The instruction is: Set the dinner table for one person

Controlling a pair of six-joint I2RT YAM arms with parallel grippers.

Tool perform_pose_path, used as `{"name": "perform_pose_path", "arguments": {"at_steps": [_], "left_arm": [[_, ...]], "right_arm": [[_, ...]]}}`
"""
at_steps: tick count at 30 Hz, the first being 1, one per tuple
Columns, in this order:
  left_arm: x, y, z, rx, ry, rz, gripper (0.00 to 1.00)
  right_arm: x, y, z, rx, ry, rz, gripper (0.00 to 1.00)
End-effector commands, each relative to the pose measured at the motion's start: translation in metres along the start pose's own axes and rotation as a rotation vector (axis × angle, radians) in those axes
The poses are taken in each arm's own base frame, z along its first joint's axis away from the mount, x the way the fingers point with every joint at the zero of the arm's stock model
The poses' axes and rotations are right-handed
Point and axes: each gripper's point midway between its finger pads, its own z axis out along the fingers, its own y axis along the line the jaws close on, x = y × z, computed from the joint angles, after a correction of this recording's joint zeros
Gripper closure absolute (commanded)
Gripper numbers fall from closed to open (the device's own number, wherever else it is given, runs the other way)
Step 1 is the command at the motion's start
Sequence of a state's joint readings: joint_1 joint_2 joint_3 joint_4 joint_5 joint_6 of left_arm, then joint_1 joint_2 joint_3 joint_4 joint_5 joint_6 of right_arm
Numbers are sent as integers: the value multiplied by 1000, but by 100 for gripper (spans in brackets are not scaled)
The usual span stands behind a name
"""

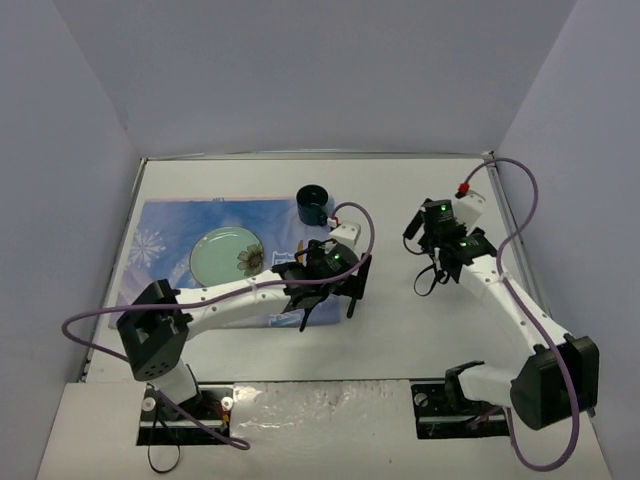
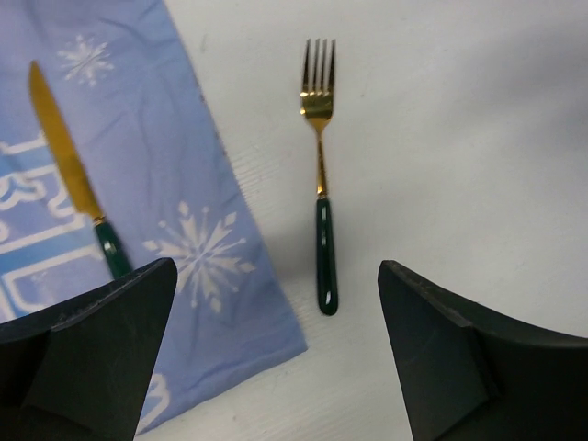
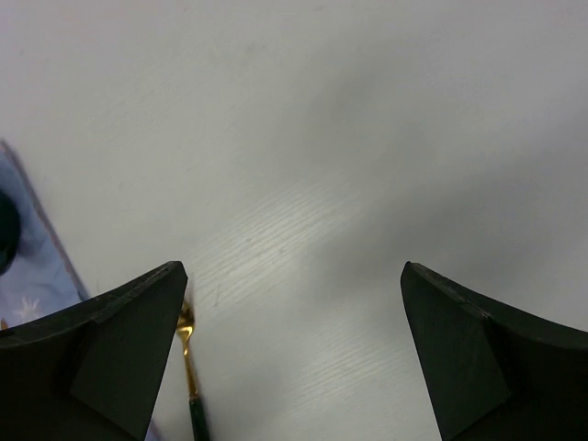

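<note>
The white dinner table carries a blue snowflake placemat with a pale green flowered plate and a dark green cup at its far right corner. My left gripper hovers over the placemat's right edge, open and empty. Just ahead of it a gold fork with a green handle lies on the bare table beside the placemat. A matching gold knife lies on the placemat. My right gripper is open and empty over bare table. The fork shows at its left finger.
Grey walls close in the table on three sides. A thin metal rim runs along the far edge. Purple cables loop from both arms. The placemat's edge shows at the left of the right wrist view.
</note>
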State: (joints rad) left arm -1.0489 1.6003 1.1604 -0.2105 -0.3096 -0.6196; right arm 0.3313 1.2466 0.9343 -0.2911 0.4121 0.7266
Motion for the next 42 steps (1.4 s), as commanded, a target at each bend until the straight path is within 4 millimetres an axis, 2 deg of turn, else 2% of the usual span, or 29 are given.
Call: {"name": "perform_pose_path", "arguments": {"at_steps": [1, 6, 12, 19, 26, 29, 37, 40, 42], "left_arm": [[-14, -31, 14, 42, -5, 16, 12], [4, -49, 48, -2, 74, 23, 13], [21, -58, 75, -32, 128, 67, 21], [39, -48, 92, -66, 183, 89, 29], [43, -31, 101, -79, 220, 63, 35], [47, -30, 103, -74, 231, 65, 40], [68, -30, 106, -56, 296, 70, 60], [71, -28, 103, -54, 307, 71, 80], [67, -26, 98, -53, 299, 81, 89]], "right_arm": [[-29, -48, -11, 89, -51, 0, 0], [-42, -82, -17, 133, -77, 53, 0], [-33, -88, -17, 119, -52, 68, 0], [-32, -92, -18, 124, -53, 61, 0], [-30, -94, -17, 127, -48, 56, 0], [-30, -95, -16, 132, -46, 56, 0], [-34, -93, -15, 131, -46, 61, 0], [-34, -92, -14, 128, -44, 62, 0], [-35, -91, -15, 123, -44, 65, 0]]}}
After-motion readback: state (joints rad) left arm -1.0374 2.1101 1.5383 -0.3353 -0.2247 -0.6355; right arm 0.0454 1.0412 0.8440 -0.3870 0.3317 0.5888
